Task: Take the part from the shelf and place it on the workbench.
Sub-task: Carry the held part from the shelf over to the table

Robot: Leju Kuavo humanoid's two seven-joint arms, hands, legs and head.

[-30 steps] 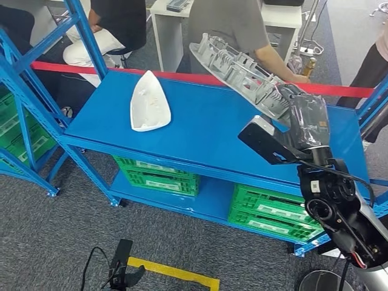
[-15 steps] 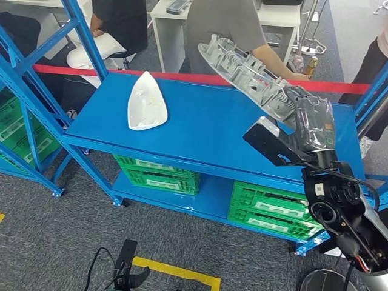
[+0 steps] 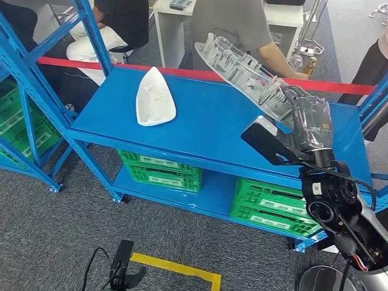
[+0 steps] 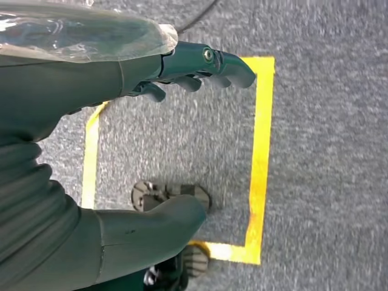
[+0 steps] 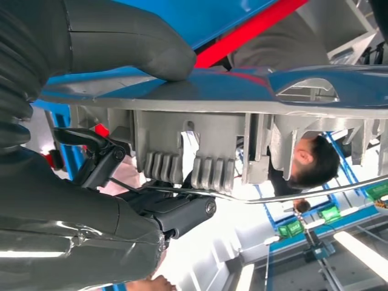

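Note:
My right hand (image 3: 307, 115) grips one end of a long grey ribbed plastic part (image 3: 242, 70), held tilted above the right half of the blue workbench top (image 3: 210, 130). In the right wrist view the thumb (image 5: 133, 51) presses the part's flat face (image 5: 237, 106) and dark fingers (image 5: 183, 215) curl under its ribs. A white iron-shaped part (image 3: 154, 100) lies on the bench's left half. My left hand (image 4: 137, 139) hangs over the grey carpet, fingers (image 4: 215, 60) and thumb apart, holding nothing.
Green crates (image 3: 160, 176) (image 3: 272, 212) sit on the bench's lower shelf. A blue shelf frame (image 3: 27, 103) stands at the left. A red tape line (image 3: 206, 76) runs behind the bench, with people (image 3: 237, 24) seated beyond. Yellow floor tape (image 3: 183, 271) lies on the carpet.
The whole view has shifted slightly as the camera moved. The grey part stays in my right hand above the bench's right half, at much the same tilt.

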